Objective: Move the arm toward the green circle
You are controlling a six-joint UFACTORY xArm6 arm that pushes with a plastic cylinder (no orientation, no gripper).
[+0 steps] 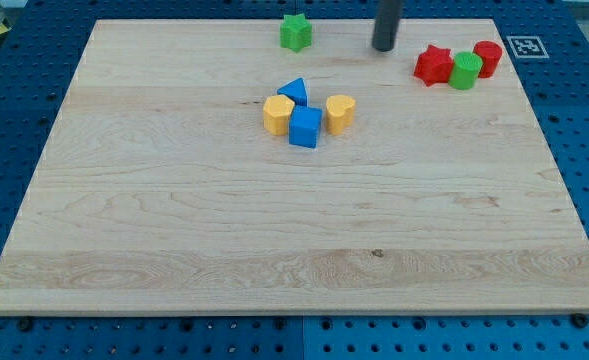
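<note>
Table (pixel 174 250), wooden. Centre cluster: yellow hexagon (pixel 278 114), blue triangle (pixel 293 92), blue cube (pixel 305 127), yellow heart (pixel 340 113). Top edge: green star (pixel 295 32). My tip (pixel 384 47), a plain rod end effector without jaws, between green star and red star (pixel 433 65). Green circle (pixel 465 71) touching red star and red cylinder (pixel 488 58), to the right of my tip.

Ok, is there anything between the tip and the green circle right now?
Yes. My tip sits to the view's left of the green circle, and the red star lies between them, touching the circle's left side. A straight slide would hit the star first. A red block sits on the circle's far side.
</note>
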